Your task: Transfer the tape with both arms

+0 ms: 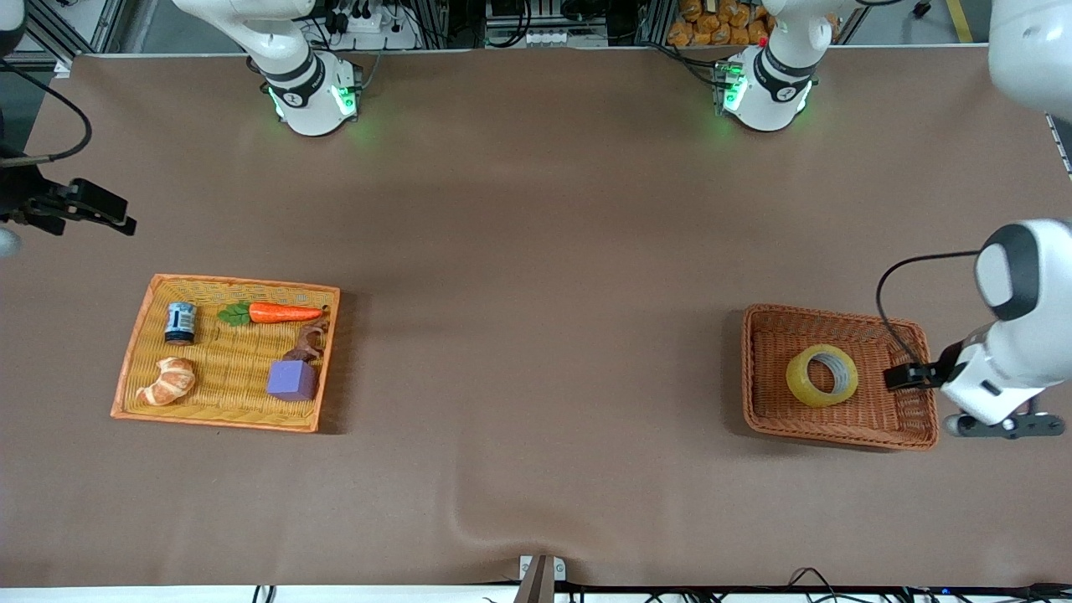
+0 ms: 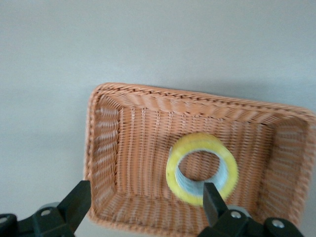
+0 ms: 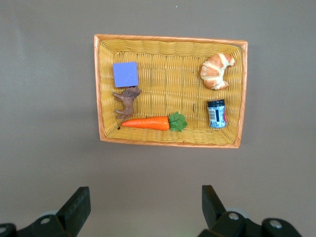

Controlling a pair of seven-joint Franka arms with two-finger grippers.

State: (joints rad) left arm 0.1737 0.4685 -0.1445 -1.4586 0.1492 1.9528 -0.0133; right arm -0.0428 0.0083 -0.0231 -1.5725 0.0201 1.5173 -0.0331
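The tape (image 1: 797, 378), a yellowish ring with a grey core, lies flat in a brown wicker basket (image 1: 758, 368) at the left arm's end of the table. My left gripper (image 1: 909, 375) hangs over the basket's edge beside the tape, open and holding nothing. In the left wrist view its fingers (image 2: 79, 197) stand wide apart over the basket (image 2: 91, 143), and the tape (image 2: 201, 139) lies loose close to one fingertip. My right gripper (image 1: 92, 209) waits, open and empty, over the table at the right arm's end; the right wrist view shows the right gripper (image 3: 145, 192) near the yellow wicker tray.
A yellow wicker tray (image 1: 138, 335) at the right arm's end holds a croissant (image 1: 167, 381), a purple cube (image 1: 291, 379), a carrot (image 1: 280, 313), a small can (image 1: 180, 322) and a brown toy animal (image 1: 308, 342). Brown cloth covers the table between tray and basket.
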